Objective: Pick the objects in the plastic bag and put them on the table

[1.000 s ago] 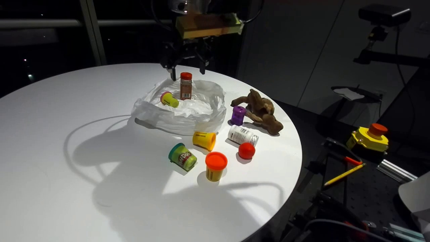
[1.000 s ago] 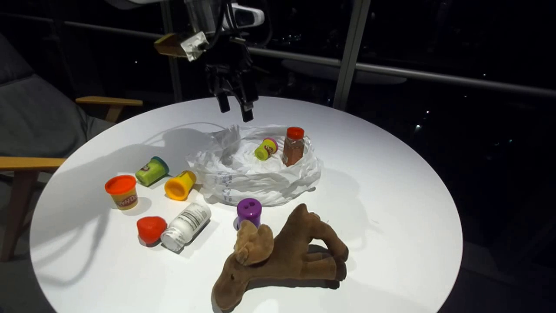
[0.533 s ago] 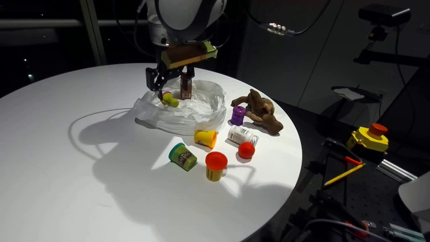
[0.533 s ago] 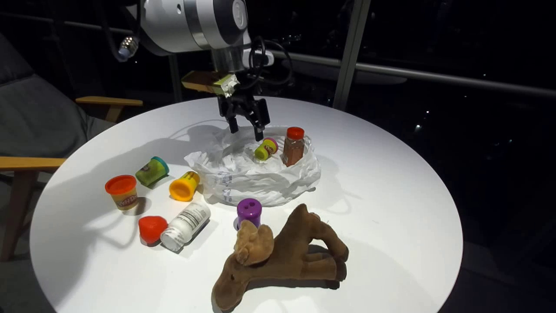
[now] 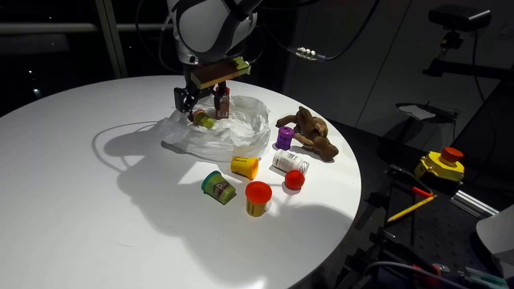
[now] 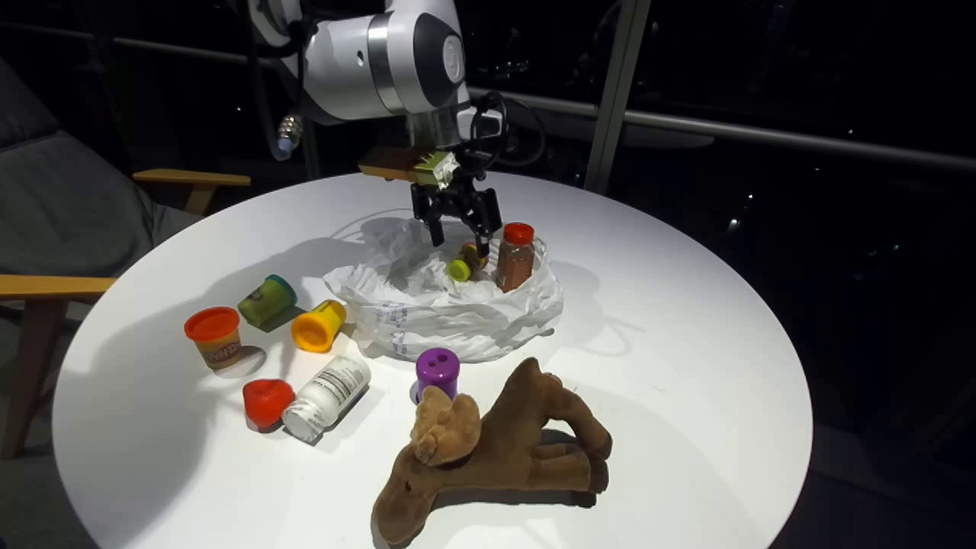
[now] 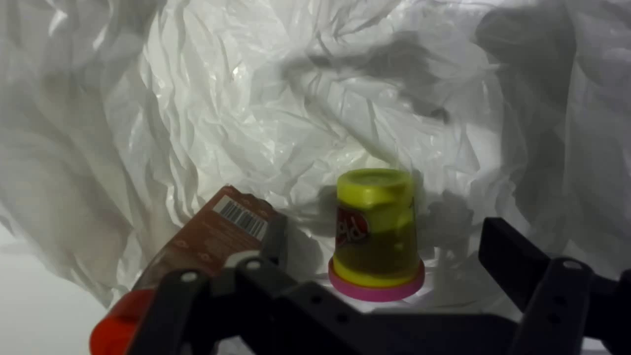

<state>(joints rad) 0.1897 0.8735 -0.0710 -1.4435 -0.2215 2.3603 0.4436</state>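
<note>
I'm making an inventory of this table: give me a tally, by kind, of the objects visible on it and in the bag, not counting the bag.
Tubs: 4 (pink-lidded tub, green tub, red-lidded tub, yellow-orange tub)
Bottles: 2 (red-capped bottle, white bottle)
Plush animal: 1
Purple container: 1
Red rounded object: 1
Total: 9

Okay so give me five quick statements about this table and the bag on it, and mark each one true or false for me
1. The bag holds a pink-lidded can and a red-capped bottle. True.
2. The red-capped bottle lies on its side. False: it stands upright.
3. The toy moose lies on the table, near the purple jar. True.
4. The purple jar is inside the bag. False: it stands on the table, outside the bag.
5. The gripper is open. True.
</note>
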